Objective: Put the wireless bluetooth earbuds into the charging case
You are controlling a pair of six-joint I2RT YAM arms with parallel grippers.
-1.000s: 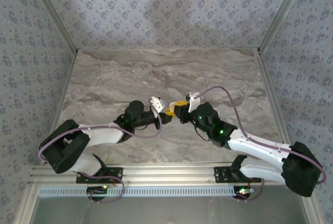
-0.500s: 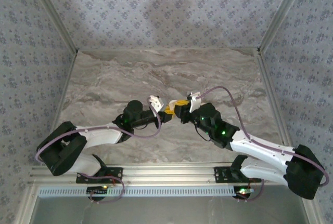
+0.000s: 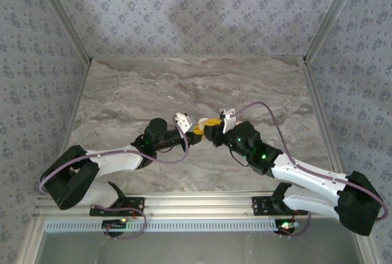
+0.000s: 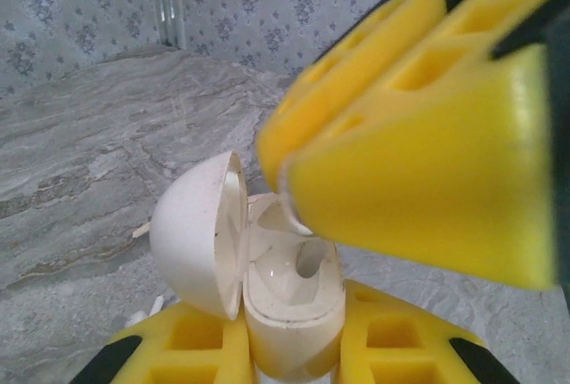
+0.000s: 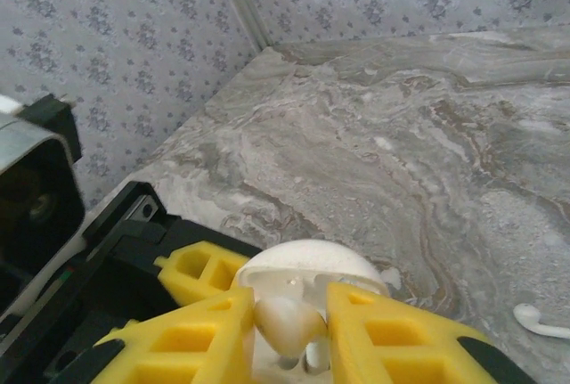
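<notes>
From above, we see the two arms meeting over the middle of the grey marbled worktop [image 3: 153,86]. The yellow left fingers [image 3: 197,132] and yellow right fingers [image 3: 211,122] are tip to tip, and what sits between them is too small for us to tell.

The left wrist view brings it close. The left fingers [image 4: 191,344] are clenched on the base of a small white rounded plastic charging case [image 4: 294,313], held upright with its domed lid [image 4: 196,232] swung open to the left. The right fingers [image 4: 419,179] reach in from the upper right. The tip of a tiny white curved earbud [image 4: 297,215] pokes out between them, right over the case's hollow sockets.

The right wrist view gives us the grip itself: the right fingers [image 5: 392,330] pinch that earbud [image 5: 285,322] from both sides, just in front of the case [image 5: 307,259]. Here we also find a second white earbud [image 5: 537,320] lying loose on the worktop [image 5: 401,134] at the lower right, apart from the case.
</notes>
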